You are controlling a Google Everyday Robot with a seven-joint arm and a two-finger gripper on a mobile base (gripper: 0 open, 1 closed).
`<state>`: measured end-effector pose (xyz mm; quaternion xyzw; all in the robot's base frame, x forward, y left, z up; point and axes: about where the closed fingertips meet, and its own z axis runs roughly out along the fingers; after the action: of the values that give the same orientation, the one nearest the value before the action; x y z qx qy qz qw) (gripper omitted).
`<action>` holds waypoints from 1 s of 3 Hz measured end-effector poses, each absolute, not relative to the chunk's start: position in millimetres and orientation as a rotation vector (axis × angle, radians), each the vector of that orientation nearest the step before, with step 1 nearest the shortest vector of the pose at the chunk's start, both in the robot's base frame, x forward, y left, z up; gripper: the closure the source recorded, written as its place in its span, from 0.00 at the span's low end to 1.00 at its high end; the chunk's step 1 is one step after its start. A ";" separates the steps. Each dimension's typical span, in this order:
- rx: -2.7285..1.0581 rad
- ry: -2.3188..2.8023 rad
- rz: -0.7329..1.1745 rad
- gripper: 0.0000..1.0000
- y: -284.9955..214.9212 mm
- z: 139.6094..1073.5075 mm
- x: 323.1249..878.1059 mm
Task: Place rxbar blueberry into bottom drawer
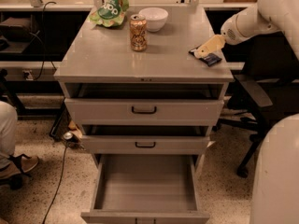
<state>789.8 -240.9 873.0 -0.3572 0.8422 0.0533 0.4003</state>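
The rxbar blueberry (211, 59), a small dark flat bar, lies near the right edge of the grey cabinet top (140, 62). My gripper (203, 49), beige-tipped on a white arm coming in from the upper right, sits right over the bar's far left end and covers part of it. I cannot tell whether it touches the bar. The bottom drawer (145, 183) is pulled out wide open below, its flat grey floor bare. The two shallower drawers above it, each with a black handle, stand slightly ajar.
A tan soda can (138, 32), a white bowl (153, 18) and a green chip bag (110, 9) stand at the back of the cabinet top. A black office chair (261, 101) is to the right. A person's leg and shoe (11, 157) are at the left, and cables lie on the floor.
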 end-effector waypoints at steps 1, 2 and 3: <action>-0.917 2.153 0.132 0.00 -232.8 862.4 788.8; -0.926 2.182 0.135 0.00 -229.0 850.6 787.6; -0.933 2.211 0.149 0.00 -225.8 837.7 789.1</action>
<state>789.1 -225.8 837.7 -0.3622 0.8577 0.0579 0.3604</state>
